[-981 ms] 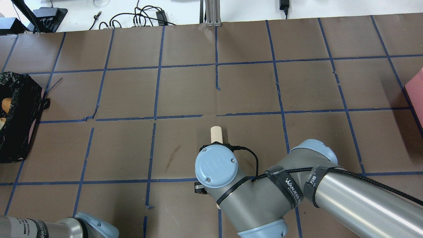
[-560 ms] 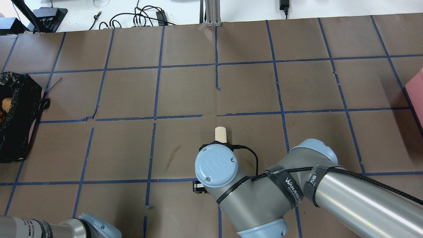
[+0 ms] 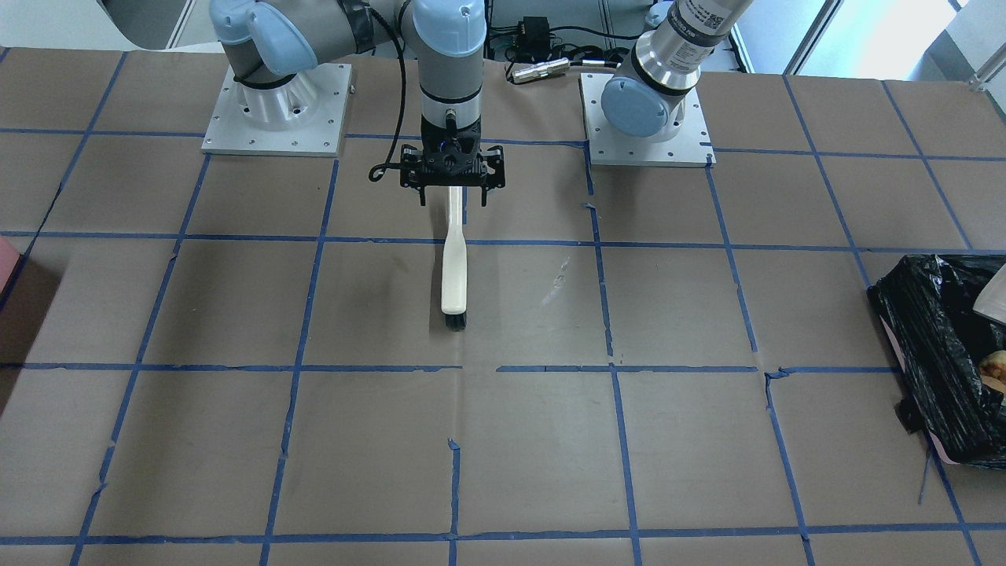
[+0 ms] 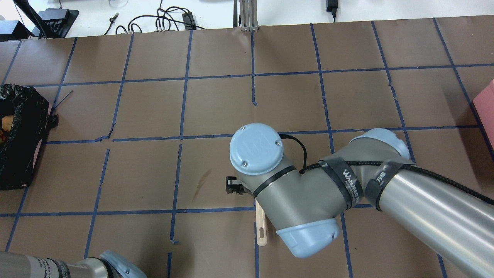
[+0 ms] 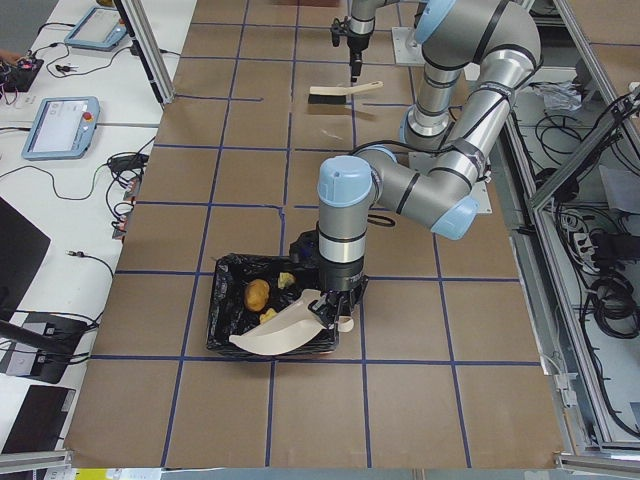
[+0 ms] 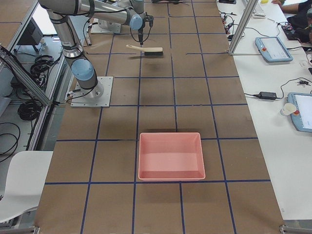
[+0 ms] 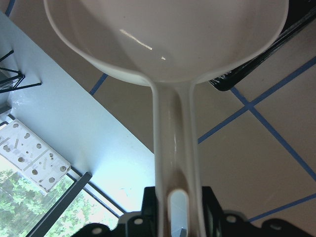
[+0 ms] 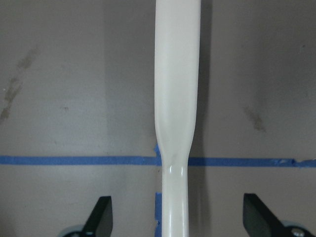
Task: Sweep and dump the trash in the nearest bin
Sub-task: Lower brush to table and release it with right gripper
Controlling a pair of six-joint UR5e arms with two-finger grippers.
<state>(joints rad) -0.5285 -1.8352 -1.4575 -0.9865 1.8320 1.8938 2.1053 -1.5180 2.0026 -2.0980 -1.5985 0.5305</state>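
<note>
From across the desk (image 3: 236, 314), the right gripper (image 3: 451, 189) hangs with its jaws spread wide on either side of the cream brush (image 3: 454, 267), which lies flat with its black bristles pointing away from the robot. The black-lined bin (image 3: 943, 354) sits on the desk, well apart from the brush.

From overhead, the right arm hides most of the brush; only the handle end (image 4: 261, 231) shows. The bin (image 4: 19, 154) is far off toward the robot's left.

From the left end, the left gripper (image 5: 330, 305) is clamped on the handle of a cream dustpan (image 5: 280, 335), tilted over the bin (image 5: 225, 320). The trash (image 5: 258, 294) lies inside the bin.

The left wrist camera shows the dustpan handle (image 7: 175, 163) held between the fingers.

The right wrist camera shows both fingers (image 8: 101, 215) apart from the brush handle (image 8: 177, 98).
</note>
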